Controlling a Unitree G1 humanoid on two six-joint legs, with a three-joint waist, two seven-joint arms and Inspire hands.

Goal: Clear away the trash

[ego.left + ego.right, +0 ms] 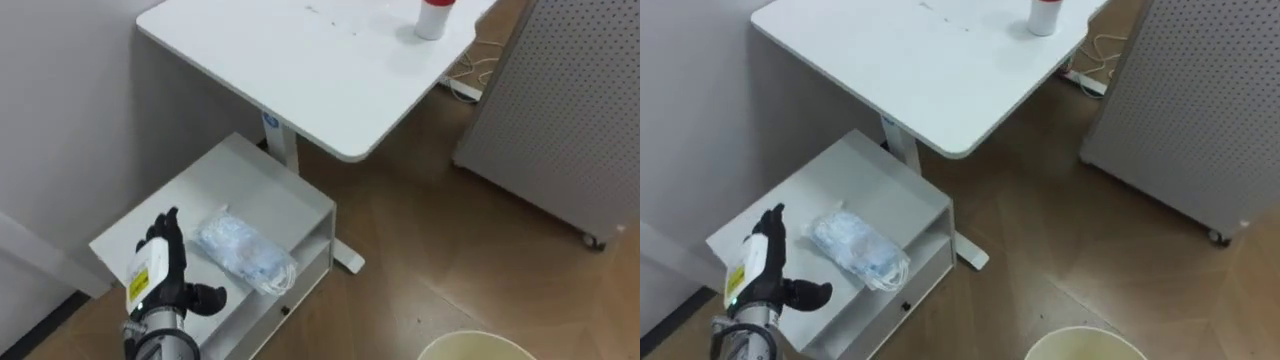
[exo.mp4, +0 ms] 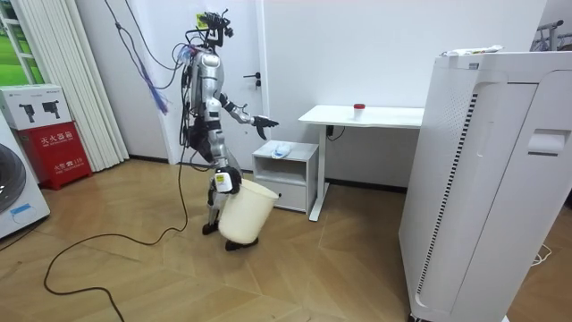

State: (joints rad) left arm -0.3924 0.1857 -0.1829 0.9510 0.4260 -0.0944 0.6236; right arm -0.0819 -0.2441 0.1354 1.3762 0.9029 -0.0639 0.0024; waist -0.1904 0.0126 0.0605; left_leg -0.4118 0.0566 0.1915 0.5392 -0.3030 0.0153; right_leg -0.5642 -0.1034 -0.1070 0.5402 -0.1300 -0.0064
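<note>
The garbage, a crumpled clear plastic bag (image 1: 243,252), lies on top of the low white cabinet (image 1: 285,195), toward its front edge. My left hand (image 1: 160,265) hangs just beside the bag on its left, not touching it; the fingers are straight and close together, pointing away from me, with the thumb stuck out toward the bag. The hand floats above the cabinet top.

In the room view my right hand (image 2: 225,182) sits low at the rim of a cream bin (image 2: 246,213) by my legs; its fingers are closed on the rim. I stand facing the cabinet, left arm stretched out over it.

Behind the cabinet is a white desk (image 1: 300,70) carrying a red and white container (image 1: 434,17). A perforated grey panel (image 1: 570,110) stands to the right on the wooden floor.
</note>
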